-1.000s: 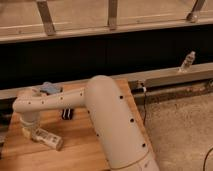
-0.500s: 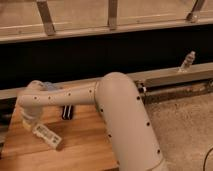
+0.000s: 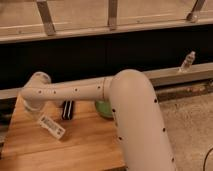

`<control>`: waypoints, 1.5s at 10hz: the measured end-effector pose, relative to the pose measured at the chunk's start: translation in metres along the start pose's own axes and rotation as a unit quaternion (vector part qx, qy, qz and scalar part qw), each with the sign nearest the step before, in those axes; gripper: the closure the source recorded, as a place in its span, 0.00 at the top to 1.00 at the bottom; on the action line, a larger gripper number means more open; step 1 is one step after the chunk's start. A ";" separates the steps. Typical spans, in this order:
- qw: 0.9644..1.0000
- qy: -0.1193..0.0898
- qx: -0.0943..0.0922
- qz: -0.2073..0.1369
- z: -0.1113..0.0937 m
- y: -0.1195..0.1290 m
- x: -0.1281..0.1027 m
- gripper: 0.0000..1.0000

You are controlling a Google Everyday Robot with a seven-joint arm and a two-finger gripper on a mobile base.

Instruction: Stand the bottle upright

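Camera view: gripper [image 3: 39, 115] clenched, apparently on bottle [image 3: 52, 127] upper end; bottle long axis slants down-right from gripper, near wooden table [image 3: 85, 147].

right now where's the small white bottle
Camera view, left: the bottle is held above the wooden table, left of the black block, gripper at its upper end.
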 end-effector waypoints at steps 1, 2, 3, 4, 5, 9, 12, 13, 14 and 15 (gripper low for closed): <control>1.000 -0.008 0.005 0.000 -0.006 -0.004 -0.002 0.00; 1.000 -0.015 0.009 0.001 -0.011 -0.007 -0.005 0.00; 1.000 -0.026 0.011 0.002 -0.017 -0.011 -0.007 0.00; 0.999 -0.050 0.004 0.005 -0.023 -0.013 -0.012 0.00; 0.997 -0.081 -0.008 0.003 -0.025 -0.014 -0.015 0.00; 0.967 -0.247 -0.065 -0.010 -0.046 -0.016 -0.036 0.00; 0.956 -0.286 -0.066 -0.022 -0.068 -0.022 -0.046 0.00; 0.951 -0.301 -0.064 -0.028 -0.075 -0.024 -0.049 0.00; 0.945 -0.319 -0.063 -0.038 -0.080 -0.025 -0.050 0.00; 0.939 -0.334 -0.062 -0.051 -0.082 -0.025 -0.051 0.00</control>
